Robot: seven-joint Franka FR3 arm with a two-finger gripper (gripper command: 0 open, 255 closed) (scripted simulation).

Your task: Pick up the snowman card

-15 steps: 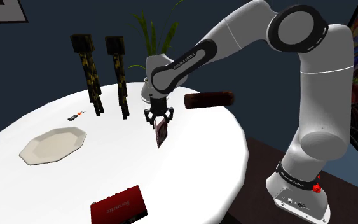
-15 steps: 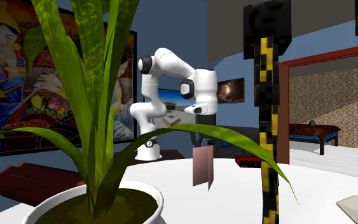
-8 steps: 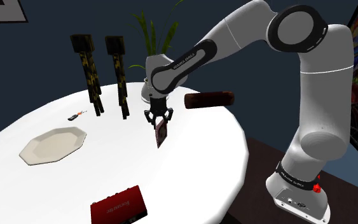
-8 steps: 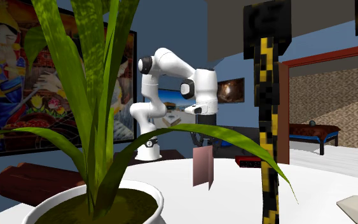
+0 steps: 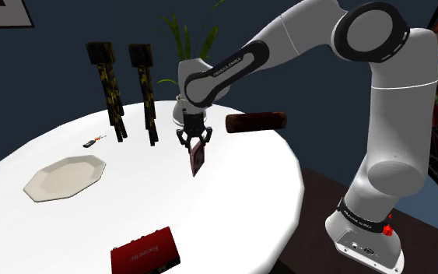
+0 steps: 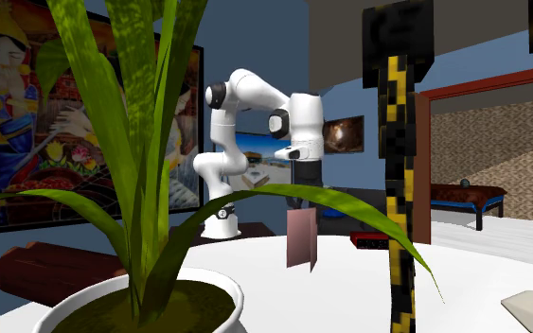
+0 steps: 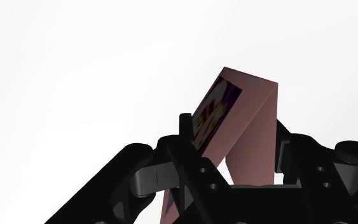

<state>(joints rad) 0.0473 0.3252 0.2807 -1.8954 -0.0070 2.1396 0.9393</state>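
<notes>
The snowman card [image 5: 197,159] is a folded pinkish-brown card with a coloured picture on one face. It hangs tilted from my gripper [image 5: 194,142] over the middle of the round white table [image 5: 233,210]. My gripper is shut on the card's top edge. In the second exterior view the card [image 6: 302,240] hangs below the black hand, its lower edge a little above the tabletop. In the wrist view the two black fingers [image 7: 185,137] clasp the card [image 7: 250,121].
A pale octagonal plate [image 5: 63,177] lies at the shoulder view's left and a red box [image 5: 145,251] near the front edge. Two black-and-yellow posts [image 5: 145,97], a small dark item [image 5: 92,142], a brown log-like piece [image 5: 256,122] and a potted plant [image 5: 186,43] stand behind.
The arm has risen a little and the card has gone up with it, still clasped in the fingers.
</notes>
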